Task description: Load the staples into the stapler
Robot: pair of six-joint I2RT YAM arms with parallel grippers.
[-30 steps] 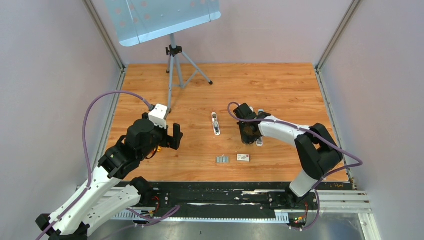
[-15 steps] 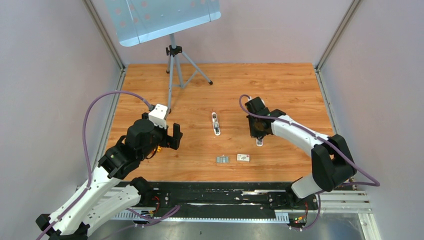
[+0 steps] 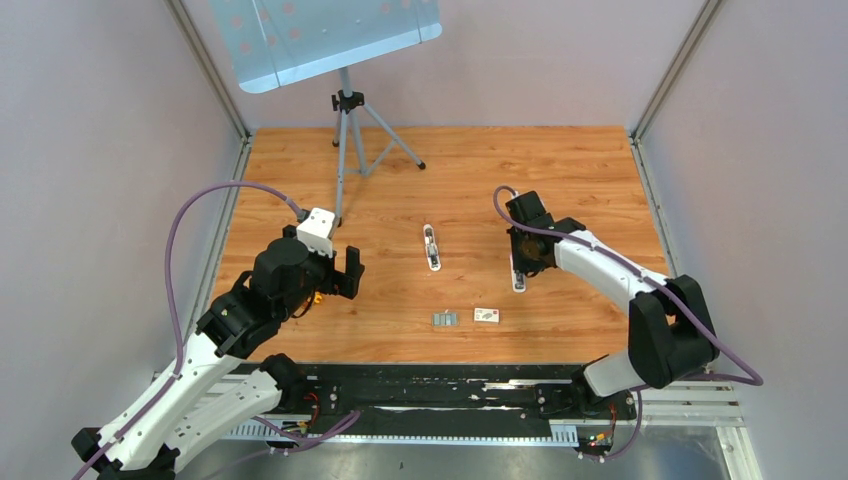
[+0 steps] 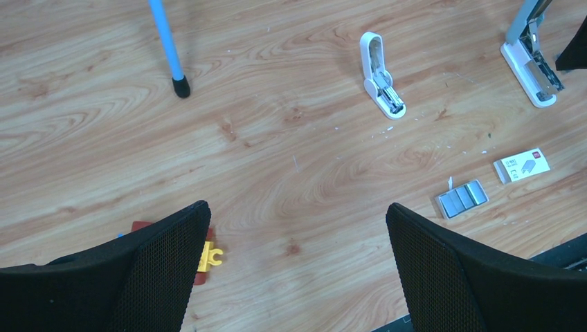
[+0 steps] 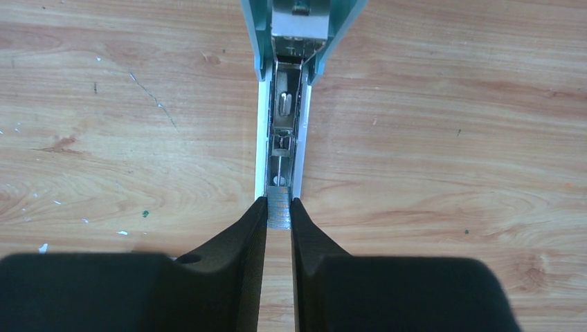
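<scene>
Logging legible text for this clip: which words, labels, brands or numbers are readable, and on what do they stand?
No text can be read in any view.
small white box: grey print and a red mark, too small to read.
middle stapler: no marking visible.
open stapler on the right: no marking visible.

The small white box (image 4: 522, 165) carries dark print beside a grey picture, too small to read.
</scene>
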